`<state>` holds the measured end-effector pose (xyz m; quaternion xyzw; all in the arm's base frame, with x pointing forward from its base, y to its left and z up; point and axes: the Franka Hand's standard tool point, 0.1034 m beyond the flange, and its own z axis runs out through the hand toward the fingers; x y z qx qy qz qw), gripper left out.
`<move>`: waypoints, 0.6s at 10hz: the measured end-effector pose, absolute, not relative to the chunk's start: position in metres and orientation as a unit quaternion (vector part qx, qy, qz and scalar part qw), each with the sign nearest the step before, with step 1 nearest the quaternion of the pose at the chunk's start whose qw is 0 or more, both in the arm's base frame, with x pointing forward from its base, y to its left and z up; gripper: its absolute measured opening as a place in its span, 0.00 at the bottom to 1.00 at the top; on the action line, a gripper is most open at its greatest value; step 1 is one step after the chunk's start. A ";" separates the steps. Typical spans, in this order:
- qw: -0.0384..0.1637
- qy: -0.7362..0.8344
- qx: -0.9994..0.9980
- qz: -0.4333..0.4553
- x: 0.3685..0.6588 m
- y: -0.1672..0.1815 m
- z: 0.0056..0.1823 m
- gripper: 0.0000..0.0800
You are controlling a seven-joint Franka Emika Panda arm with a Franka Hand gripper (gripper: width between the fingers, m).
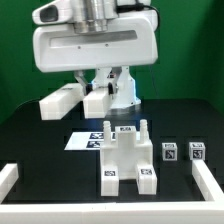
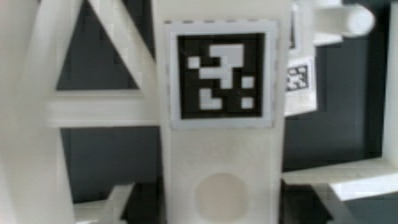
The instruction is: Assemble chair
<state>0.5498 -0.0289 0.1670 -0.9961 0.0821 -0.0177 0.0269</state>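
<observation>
In the exterior view my gripper (image 1: 88,85) hangs under the big white hand, well above the table. It holds a chunky white chair part (image 1: 97,100) whose second block (image 1: 60,102) sticks out to the exterior view's left. In the wrist view this part (image 2: 228,140) is a tagged slab with an oval hole, between my fingers (image 2: 338,182); my gripper (image 2: 228,205) looks shut on it. The partly built chair (image 1: 128,158) stands on the table in front, posts up. A small tagged piece (image 2: 299,78) shows far below.
Two small tagged blocks (image 1: 170,152) (image 1: 197,152) sit to the exterior view's right of the chair. The marker board (image 1: 88,141) lies behind it. The low white border rail (image 1: 10,178) runs along the table's sides. The robot base (image 1: 122,92) stands at the back.
</observation>
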 end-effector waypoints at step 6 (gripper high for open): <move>0.010 0.040 -0.999 0.000 0.544 0.014 0.170 0.36</move>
